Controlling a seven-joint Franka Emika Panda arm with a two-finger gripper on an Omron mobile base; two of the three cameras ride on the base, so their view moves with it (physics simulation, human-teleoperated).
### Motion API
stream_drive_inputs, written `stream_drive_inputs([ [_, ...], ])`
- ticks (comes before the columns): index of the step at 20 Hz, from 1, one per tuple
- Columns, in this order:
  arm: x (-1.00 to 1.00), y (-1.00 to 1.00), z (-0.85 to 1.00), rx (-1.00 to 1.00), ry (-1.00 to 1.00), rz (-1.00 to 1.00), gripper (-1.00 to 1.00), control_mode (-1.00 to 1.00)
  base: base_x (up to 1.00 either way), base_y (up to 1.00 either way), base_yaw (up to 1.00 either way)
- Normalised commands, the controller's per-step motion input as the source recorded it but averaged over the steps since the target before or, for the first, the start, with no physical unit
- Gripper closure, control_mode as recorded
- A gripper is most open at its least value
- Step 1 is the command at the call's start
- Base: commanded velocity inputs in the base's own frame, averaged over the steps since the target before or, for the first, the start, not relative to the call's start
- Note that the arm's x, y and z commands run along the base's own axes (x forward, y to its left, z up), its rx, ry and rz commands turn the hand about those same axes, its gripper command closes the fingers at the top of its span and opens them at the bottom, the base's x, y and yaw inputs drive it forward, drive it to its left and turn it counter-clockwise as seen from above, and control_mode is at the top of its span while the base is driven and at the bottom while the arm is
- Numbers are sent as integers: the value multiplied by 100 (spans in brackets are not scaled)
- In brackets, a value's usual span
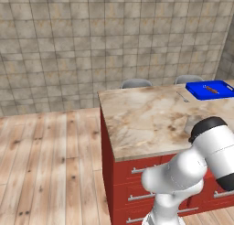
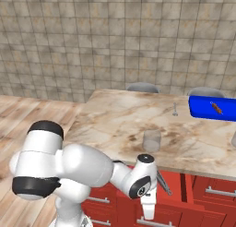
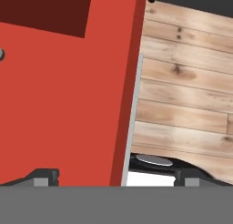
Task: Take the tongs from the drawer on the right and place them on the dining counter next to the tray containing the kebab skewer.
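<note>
Tongs cannot be placed with certainty; a thin grey strip (image 2: 164,183) slants just beside the robot's hand, below the tabletop (image 1: 146,114) edge. The fingers (image 3: 45,175) stand wide apart and hold nothing, facing down into an open red drawer with a silver bar (image 3: 132,127) along its edge. The blue tray (image 1: 196,93) with the skewer (image 1: 211,88) sits at the tabletop's far right corner, well apart from a clear cup (image 2: 151,140).
</note>
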Motion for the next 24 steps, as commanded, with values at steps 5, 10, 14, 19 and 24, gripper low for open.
stream_drive_inputs([
  [5, -7, -7, -8, 1, 0, 0, -100, -100, 0, 0, 0],
  [10, -60, -10, -1, 0, 0, 0, -100, -100, 0, 0, 0],
  [14, -98, -11, 0, 0, 0, 0, -100, -100, 0, 0, 0],
  [19, -88, -11, 0, 0, 2, 0, -100, -100, 0, 0, 0],
  [24, -76, -6, 0, 0, 5, 0, -100, -100, 0, 0, 0],
])
